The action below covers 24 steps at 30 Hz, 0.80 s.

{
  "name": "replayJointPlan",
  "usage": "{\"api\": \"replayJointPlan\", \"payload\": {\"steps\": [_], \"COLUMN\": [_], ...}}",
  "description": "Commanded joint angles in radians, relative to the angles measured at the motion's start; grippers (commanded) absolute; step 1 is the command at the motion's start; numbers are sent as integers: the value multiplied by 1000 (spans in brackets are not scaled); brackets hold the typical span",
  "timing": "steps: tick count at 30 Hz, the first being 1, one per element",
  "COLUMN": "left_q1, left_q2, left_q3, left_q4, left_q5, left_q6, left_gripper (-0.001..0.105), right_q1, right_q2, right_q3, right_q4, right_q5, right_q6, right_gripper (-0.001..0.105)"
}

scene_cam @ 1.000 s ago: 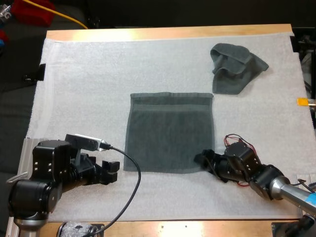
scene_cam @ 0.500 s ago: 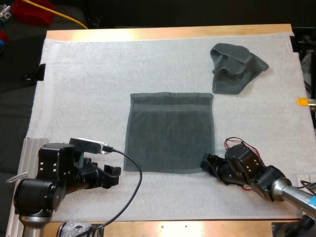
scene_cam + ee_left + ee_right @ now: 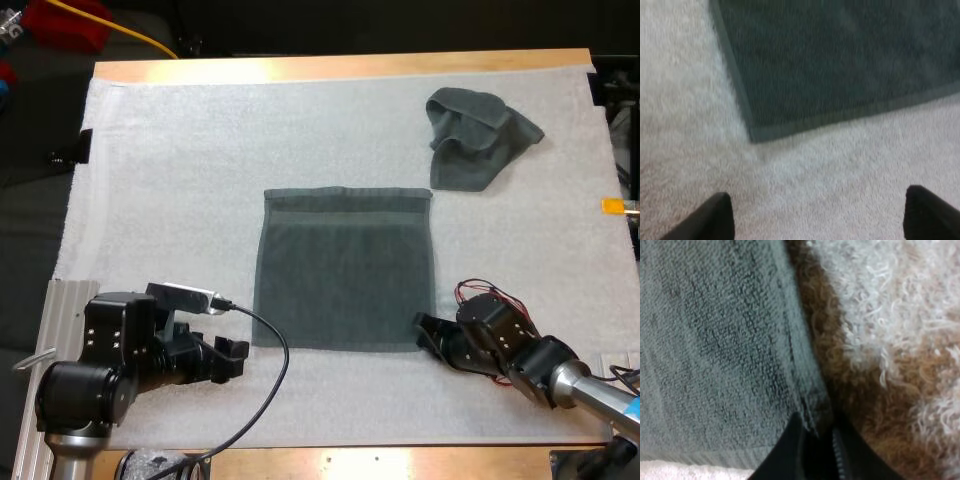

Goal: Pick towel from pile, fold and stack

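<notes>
The towel (image 3: 343,268) lies flat and square at mid-mat (image 3: 180,180), dark grey-green, with a hem band along its far edge. The right gripper (image 3: 425,330) is at its near right corner; the right wrist view shows the jaws almost together, pinching the hem. The left gripper (image 3: 232,358) sits just off the near left corner; its wrist view shows the jaws wide apart, clear of the cloth. A crumpled towel (image 3: 478,138) lies at the far right.

A robotics lab: left arm (image 3: 100,365) and right arm (image 3: 520,350) at a white-matted table (image 3: 340,67).

Wooden table (image 3: 330,66), white mat (image 3: 170,180); flat towel (image 3: 343,270), crumpled towel (image 3: 478,135)
</notes>
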Motion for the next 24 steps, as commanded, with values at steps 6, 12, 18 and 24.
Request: {"api": "replayJointPlan", "payload": {"steps": [6, 12, 18, 24], "left_q1": [3, 3, 3, 3], "left_q2": [17, 132, 287, 417], "left_q3": [0, 0, 0, 0], "left_q4": [-64, -95, -127, -169], "left_q5": [-5, -5, 4, 31], "left_q6": [-35, -35, -32, -32], "left_gripper": [67, 67, 67, 67], "right_q1": [2, 2, 2, 2], "right_q2": [-35, -41, -41, -41], "right_q3": [2, 2, 2, 2], "right_q4": [33, 37, 37, 37], "right_q5": [3, -9, -20, -31], "right_q6": [-44, -45, -48, -61], "right_gripper": [1, 1, 1, 1]}}
